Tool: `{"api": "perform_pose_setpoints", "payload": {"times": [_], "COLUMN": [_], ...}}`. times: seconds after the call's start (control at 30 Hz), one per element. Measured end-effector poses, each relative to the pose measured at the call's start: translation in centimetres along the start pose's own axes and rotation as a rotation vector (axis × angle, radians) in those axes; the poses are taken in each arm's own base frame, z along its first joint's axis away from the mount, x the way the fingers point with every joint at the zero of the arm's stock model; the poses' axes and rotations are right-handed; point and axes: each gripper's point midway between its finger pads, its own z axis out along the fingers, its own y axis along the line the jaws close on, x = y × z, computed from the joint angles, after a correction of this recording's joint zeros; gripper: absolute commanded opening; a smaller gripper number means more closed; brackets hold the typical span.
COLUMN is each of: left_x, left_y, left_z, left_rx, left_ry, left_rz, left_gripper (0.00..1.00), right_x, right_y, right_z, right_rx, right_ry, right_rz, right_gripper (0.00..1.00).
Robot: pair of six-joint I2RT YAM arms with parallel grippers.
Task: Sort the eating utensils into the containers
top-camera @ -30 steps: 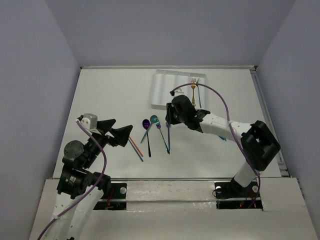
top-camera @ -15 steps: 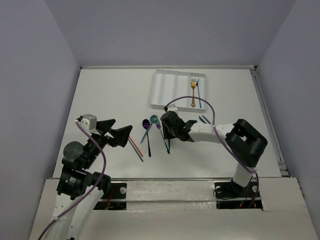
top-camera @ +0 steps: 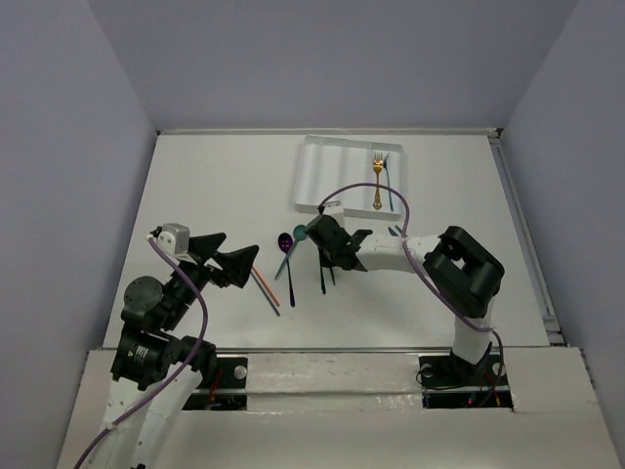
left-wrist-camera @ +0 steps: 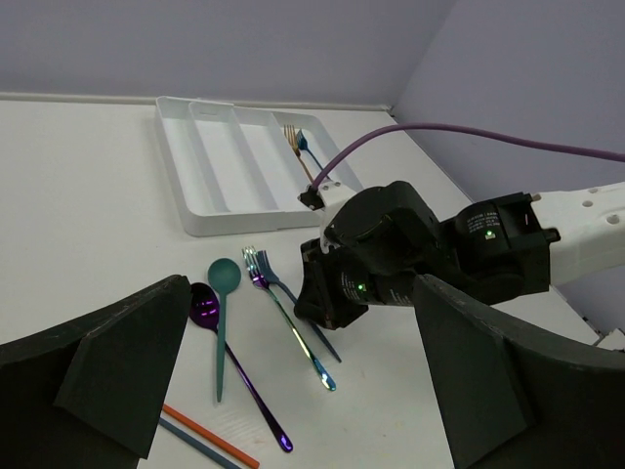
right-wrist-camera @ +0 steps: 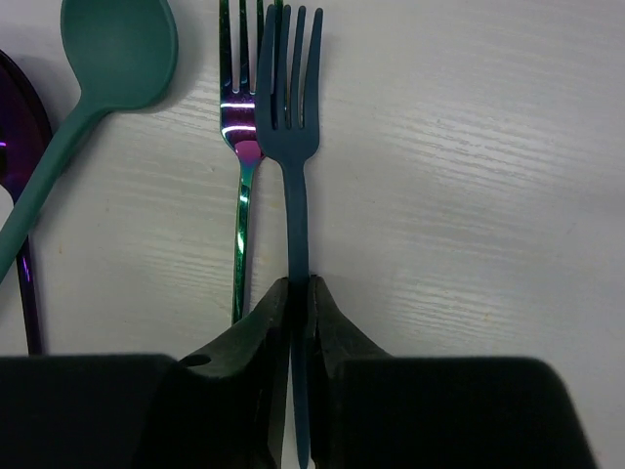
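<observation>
My right gripper [right-wrist-camera: 299, 288] is shut on the handle of a dark blue fork [right-wrist-camera: 293, 127], which lies flat on the table. Beside it, on its left, lies an iridescent fork [right-wrist-camera: 241, 127]. Further left are a teal spoon [right-wrist-camera: 112, 49] and a purple spoon [right-wrist-camera: 20, 147]. From above, the right gripper [top-camera: 327, 256] sits low over these utensils. The white tray [top-camera: 312, 176] stands behind them, with a gold fork [top-camera: 376, 181] and a blue fork [top-camera: 389, 181] in its right compartments. My left gripper [top-camera: 229, 256] hovers open and empty beside the red-orange and teal chopsticks [top-camera: 264, 288].
A purple cable [left-wrist-camera: 469, 132] arcs over the right arm. Short teal pieces [top-camera: 395, 232] lie right of the right wrist. The table's walls rise at the back and at both sides.
The right arm shifted slightly left and down to the forks. Its jaws closed on the dark blue fork's handle. The left arm has not moved.
</observation>
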Motion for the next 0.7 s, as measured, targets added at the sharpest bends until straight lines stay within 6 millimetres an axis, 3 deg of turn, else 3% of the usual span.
{"api": "perform_pose_setpoints", "payload": {"times": [0.3, 0.53, 0.63, 0.7], "left_x": [0.0, 0.0, 0.0, -0.1], "left_y": [0.0, 0.0, 0.0, 0.0], "left_z": [0.0, 0.0, 0.0, 0.0], "left_rx": [0.001, 0.002, 0.002, 0.002], "left_ry": [-0.001, -0.002, -0.002, -0.002], "left_rz": [0.001, 0.001, 0.001, 0.001], "left_gripper": [0.99, 0.99, 0.99, 0.99], "right_x": [-0.4, -4.2, -7.1, -9.7], "right_y": [-0.7, -1.2, -3.3, -6.8], "right_z": [-0.2, -3.5, -3.9, -2.8], "right_rx": [0.031, 0.006, 0.019, 0.056], "right_ry": [-0.014, -0.102, -0.144, -0.162], "right_rz": [-0.027, -0.022, 0.019, 0.086], "right_gripper": [0.01, 0.0, 0.0, 0.0]}}
